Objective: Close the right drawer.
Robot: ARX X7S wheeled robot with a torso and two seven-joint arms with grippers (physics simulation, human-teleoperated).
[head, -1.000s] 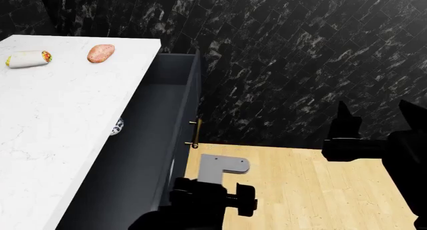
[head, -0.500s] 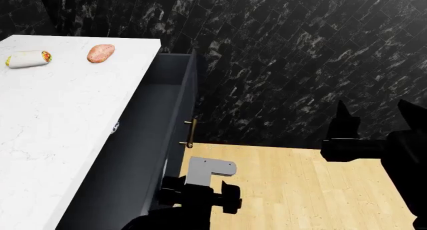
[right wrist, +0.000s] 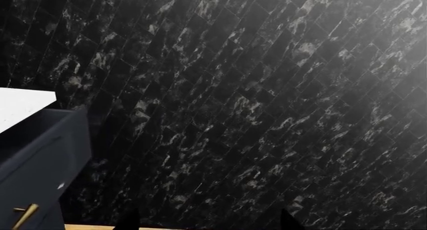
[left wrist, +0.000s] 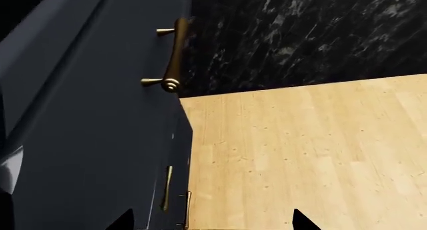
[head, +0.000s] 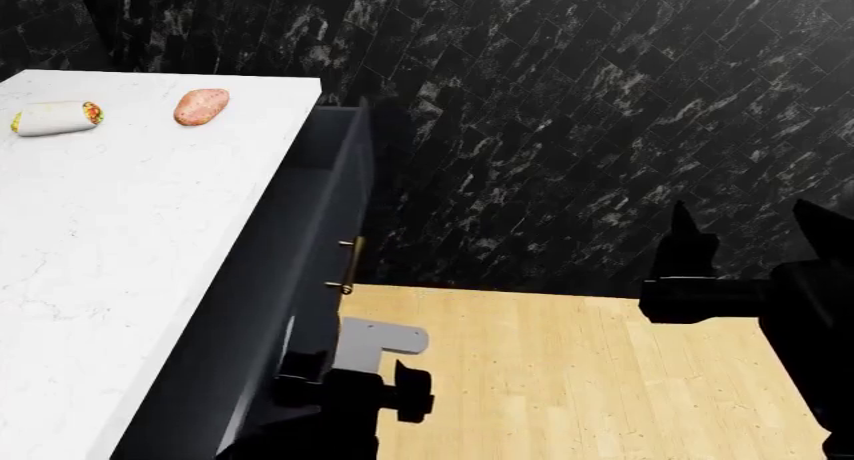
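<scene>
**Inspector:** Presently, where does the drawer (head: 300, 270) stand?

**Assistant:** Partly open, projecting from under the table (head: 120, 230). It lies just beside the left gripper (left wrist: 212, 222), on that gripper's table side. Its brass handle (left wrist: 175, 55) sits ahead of the fingertips, apart from them.

**Inspector:** Left gripper's condition?

**Assistant:** Fingers spread, nothing between them. Only the two tips show in the wrist view. In my judgement the arm is placed against the drawer front to push, so no grasp is needed. Actual contact I cannot confirm.

**Inspector:** Right gripper (head: 741, 235)?

**Assistant:** Parted wide, empty, well away from the drawer and facing the dark tiled wall (right wrist: 267, 100). Likely parked clear of the work.

**Inspector:** Remaining?

**Assistant:** The front is not flush; closure is incomplete.
</scene>
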